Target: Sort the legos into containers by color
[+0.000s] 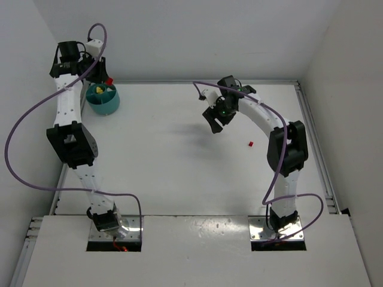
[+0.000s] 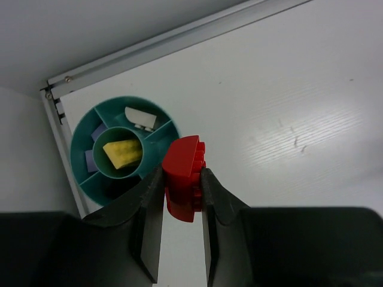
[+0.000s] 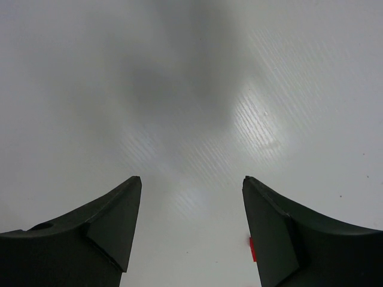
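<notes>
Drop-off step: your left gripper is pinching a red brick at the teal bowl rim. Shift it over a free compartment, then release. Right gripper is spread, empty, near a second brick.

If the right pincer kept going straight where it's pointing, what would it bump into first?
Most likely the bare white table. The right pincer is open and empty, pointing down at it. A tiny red lego sits off to the side by one finger, so it would probably miss that.
</notes>
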You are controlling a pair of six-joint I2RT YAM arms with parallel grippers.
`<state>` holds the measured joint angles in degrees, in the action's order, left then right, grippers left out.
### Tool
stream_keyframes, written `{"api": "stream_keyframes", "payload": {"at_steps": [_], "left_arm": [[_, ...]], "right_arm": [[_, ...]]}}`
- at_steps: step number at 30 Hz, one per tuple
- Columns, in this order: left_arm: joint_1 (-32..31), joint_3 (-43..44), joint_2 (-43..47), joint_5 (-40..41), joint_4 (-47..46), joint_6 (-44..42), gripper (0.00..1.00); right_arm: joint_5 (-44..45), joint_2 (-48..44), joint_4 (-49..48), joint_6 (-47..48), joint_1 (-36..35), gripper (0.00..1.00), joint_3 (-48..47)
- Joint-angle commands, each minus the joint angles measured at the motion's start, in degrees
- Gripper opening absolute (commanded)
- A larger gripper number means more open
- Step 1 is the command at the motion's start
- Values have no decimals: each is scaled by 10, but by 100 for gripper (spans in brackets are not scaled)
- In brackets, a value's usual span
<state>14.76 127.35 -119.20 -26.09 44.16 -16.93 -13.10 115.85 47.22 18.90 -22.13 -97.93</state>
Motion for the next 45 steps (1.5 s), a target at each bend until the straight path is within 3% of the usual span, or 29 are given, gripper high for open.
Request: {"api": "stream_keyframes", "payload": {"at_steps": [1,17,24,27,28,31,37,45], "left_arm": [[-4,16,-24,69,1,-56,28],[-15,34,-92,136,-10,-119,28],[-20,34,-103,142,-10,-119,36],[-20,34,-103,147,-10,-119,45],[-20,34,-103,147,-10,-119,55],[-20,34,-96,147,-15,-103,68],[-20,15,-51,64,-21,-39,69],[-98,-70,21,33,-60,-2,69]], "right_arm": [[16,-10,-6,4,2,69,-2],[33,-5,-6,9,7,69,15],[39,1,-6,9,17,69,15],[44,-4,-6,9,25,68,27],[44,-13,-6,14,33,67,36],[50,-40,0,20,52,65,68],[73,-136,32,72,117,60,191],[123,-229,31,110,156,57,320]]}}
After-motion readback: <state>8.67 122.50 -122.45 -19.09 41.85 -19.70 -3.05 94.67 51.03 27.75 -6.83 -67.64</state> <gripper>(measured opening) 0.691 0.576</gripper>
